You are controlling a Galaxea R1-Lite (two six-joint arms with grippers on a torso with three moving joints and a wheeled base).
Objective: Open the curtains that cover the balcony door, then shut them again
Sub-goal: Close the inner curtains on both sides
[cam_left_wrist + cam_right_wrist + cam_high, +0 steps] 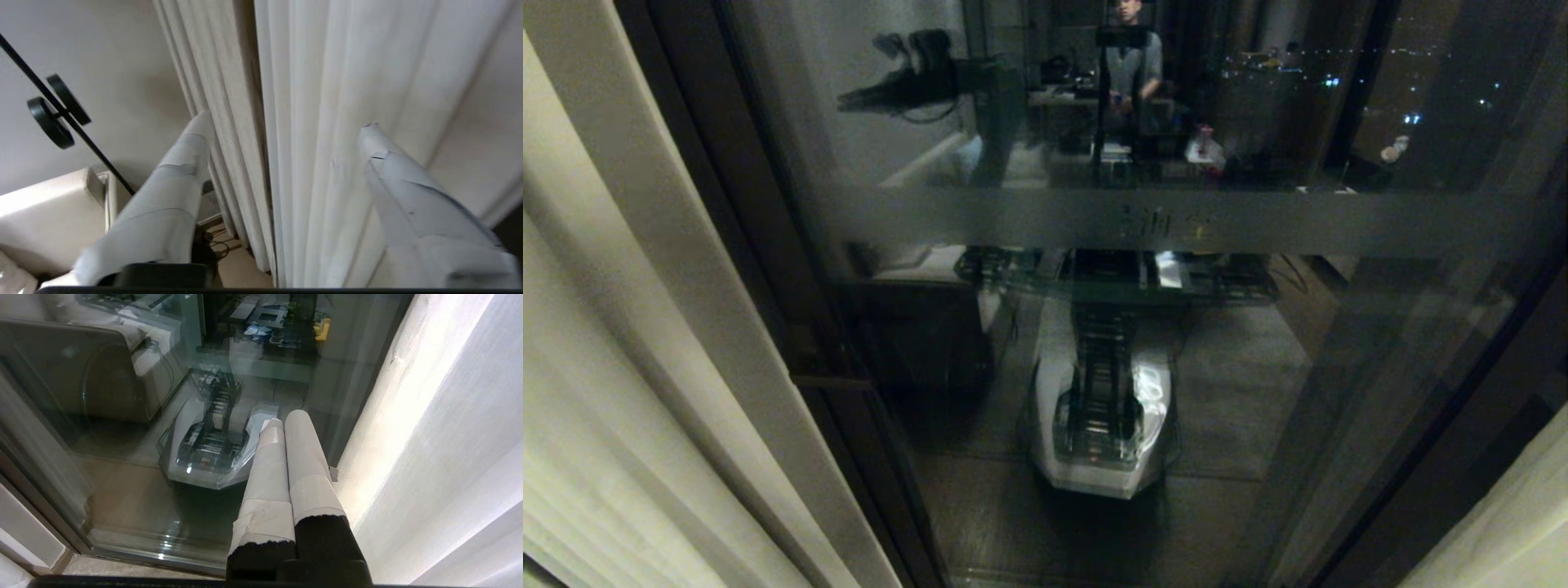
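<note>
The curtains are drawn to both sides in the head view: the left panel (621, 367) fills the left edge, and a corner of the right panel (1511, 523) shows at the bottom right. Between them the balcony door (1176, 367) stands uncovered, dark glass with a frosted band (1258, 222). In the left wrist view my left gripper (287, 121) is open, its taped fingers (179, 171) spread either side of the cream pleats (327, 61); I cannot tell if they touch. My right gripper (286, 416) is shut and empty, between the glass (122, 416) and the right curtain (449, 437).
The dark door frame (768, 286) runs beside the left curtain. A black lamp stand (53, 110), a cream seat (45, 212) and floor cables (208, 245) sit left of the pleats. The glass reflects my base (1103, 408) and a person (1131, 57).
</note>
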